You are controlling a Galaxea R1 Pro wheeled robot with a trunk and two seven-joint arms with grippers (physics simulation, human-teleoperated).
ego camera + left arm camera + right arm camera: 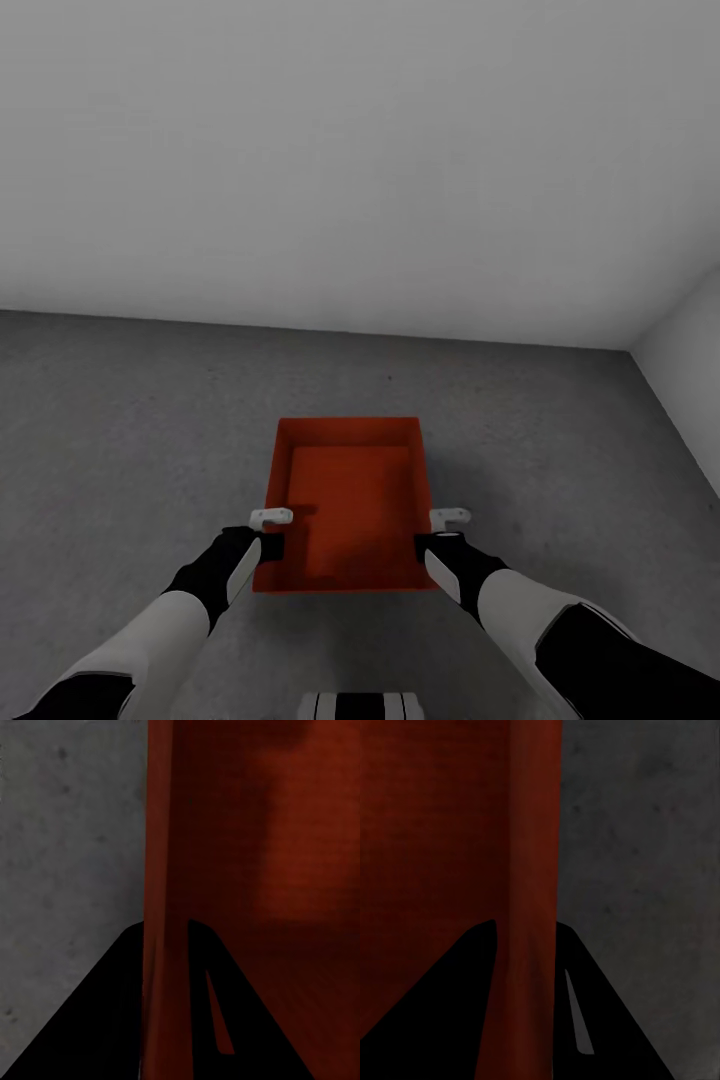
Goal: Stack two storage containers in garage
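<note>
Left tool (272,532) and right tool (448,530), each closed on a long side wall of one storage container (350,500); in both wrist views the two dark fingers straddle the orange-red wall, one inside the bin and one outside. The container thus hangs between the two tools, open side up and level, ahead of the robot's trunk. Beneath and beyond the tools lies the floor (120,420), dark grey mottled concrete, which meets a plain grey-white wall (360,150) further ahead; a second wall (690,350) closes the corner off to the right tool's side, consistent with the garage. Whether the bin already rests on the concrete or is held just above it cannot be told from these views. No second container is seen under or beside it. Step in hand, as judged: setting this bin down in the garage. The next move calls for lowering both arms evenly until the base seats flat, then parting both tools together and lifting clear of the walls without dragging the bin.
</note>
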